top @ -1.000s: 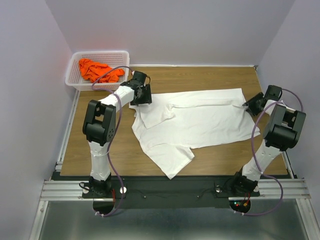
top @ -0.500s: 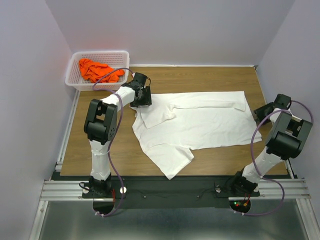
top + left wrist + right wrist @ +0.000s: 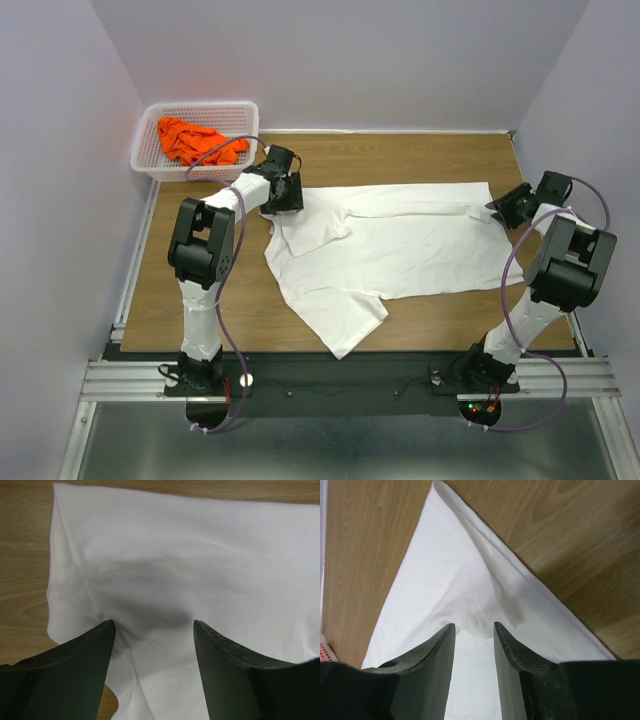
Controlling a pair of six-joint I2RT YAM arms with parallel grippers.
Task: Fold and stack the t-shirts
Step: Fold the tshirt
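Observation:
A large white t-shirt [image 3: 410, 245] lies spread across the wooden table, one sleeve hanging toward the near edge. My left gripper [image 3: 289, 196] sits low at the shirt's far left corner. In the left wrist view its jaws [image 3: 152, 623] stand wide open over rumpled white cloth [image 3: 200, 555]. My right gripper [image 3: 502, 209] is at the shirt's far right corner. There the white cloth [image 3: 455, 580] bulges up in a small fold at the fingertips, and the gripper [image 3: 474, 625] is open with a narrow gap. An orange t-shirt [image 3: 195, 142] lies crumpled in the basket.
A white plastic basket [image 3: 200, 104] stands at the far left corner, partly off the table's left edge. Grey walls close in the left, back and right sides. Bare wood [image 3: 200, 290] shows left of the shirt and along the near edge.
The right gripper pulled off to the right of the shirt, then came back to its far right corner, with its jaws slightly narrower. The shirt's right edge lies a little flatter. The left arm has not moved.

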